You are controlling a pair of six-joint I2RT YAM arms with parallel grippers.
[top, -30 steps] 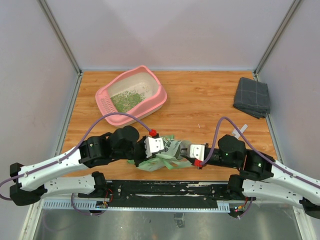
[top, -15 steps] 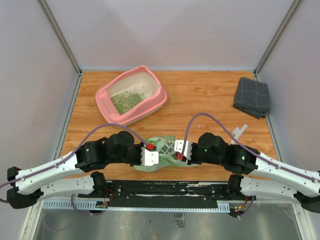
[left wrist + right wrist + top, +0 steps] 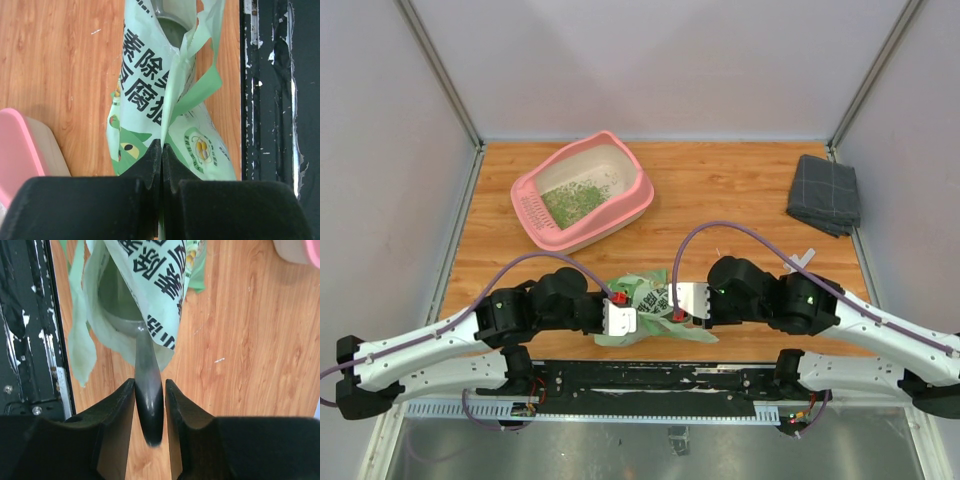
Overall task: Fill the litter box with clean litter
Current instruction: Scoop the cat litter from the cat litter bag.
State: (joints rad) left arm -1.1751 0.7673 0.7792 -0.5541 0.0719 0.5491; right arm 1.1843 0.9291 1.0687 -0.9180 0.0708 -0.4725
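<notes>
The pink litter box [image 3: 638,190] stands at the back left with a heap of green clean litter [image 3: 572,203] inside. Near the front edge lies a light green printed bag [image 3: 645,295]. My left gripper [image 3: 622,316] is shut on a fold of the bag [image 3: 150,95], its tips [image 3: 161,150] pinching the plastic. From the right, my right gripper [image 3: 682,299] faces the bag's mouth. Its tips [image 3: 150,385] stand slightly apart around the dark handle of the metal scoop [image 3: 149,405]. The handle touches one finger and a gap shows at the other. The scoop's bowl sits inside the bag [image 3: 150,270].
A folded grey cloth [image 3: 824,194] lies at the back right. A small white item [image 3: 802,261] rests on the wood behind the right arm. The black base rail [image 3: 660,378] runs along the front edge, close to the bag. Grey walls enclose the table.
My right arm has turned and moved lower, with the scoop in the bag's mouth, and its jaws have widened a little round the handle. The left gripper has kept its hold on the bag.
</notes>
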